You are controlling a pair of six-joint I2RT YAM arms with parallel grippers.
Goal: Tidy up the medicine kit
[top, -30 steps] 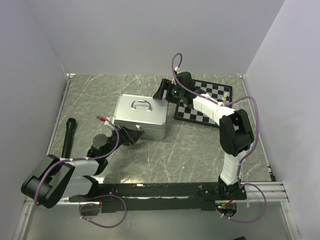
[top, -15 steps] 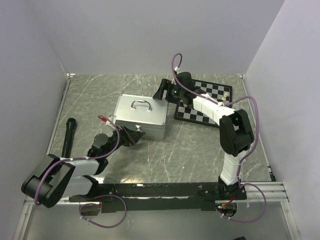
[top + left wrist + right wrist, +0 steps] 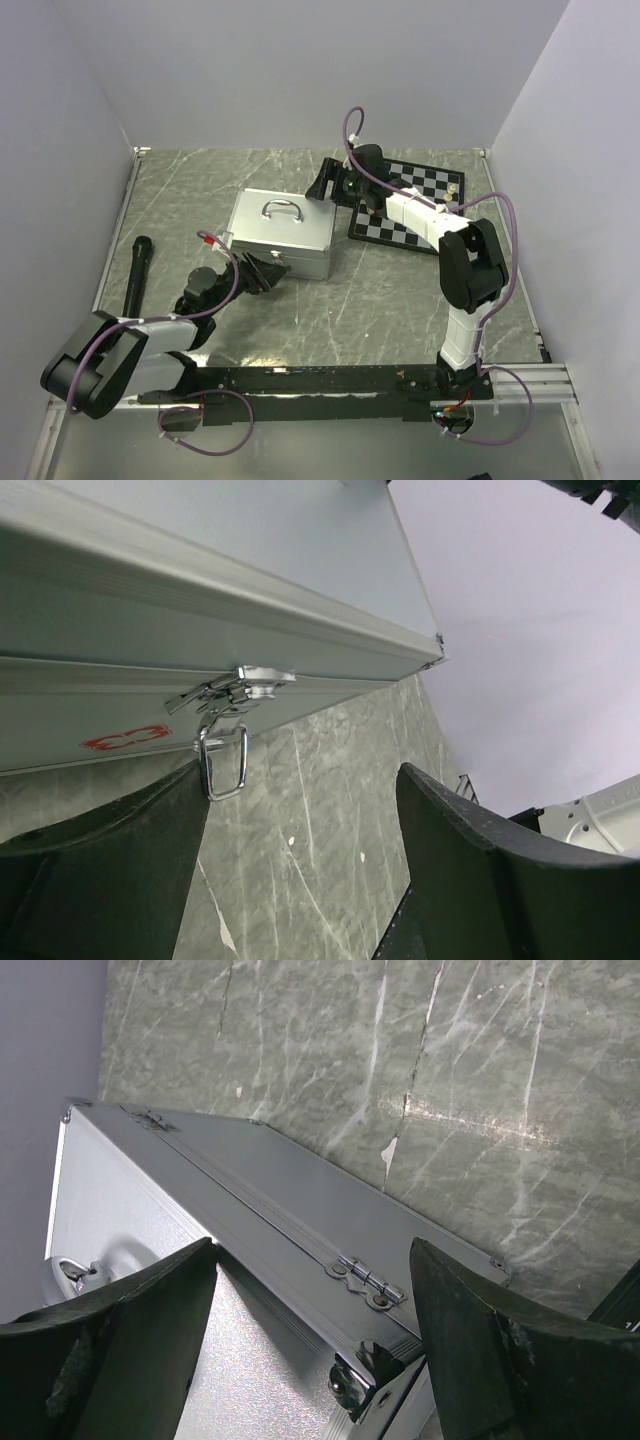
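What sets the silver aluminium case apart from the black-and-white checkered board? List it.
The silver aluminium case is a raised box with a handle; the black-and-white checkered board lies flat. The case is plain silver, the board patterned. Both rest on the table.

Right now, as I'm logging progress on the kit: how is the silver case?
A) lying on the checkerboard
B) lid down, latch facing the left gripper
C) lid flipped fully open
B: the silver case lies closed, its latch right before the open left gripper.
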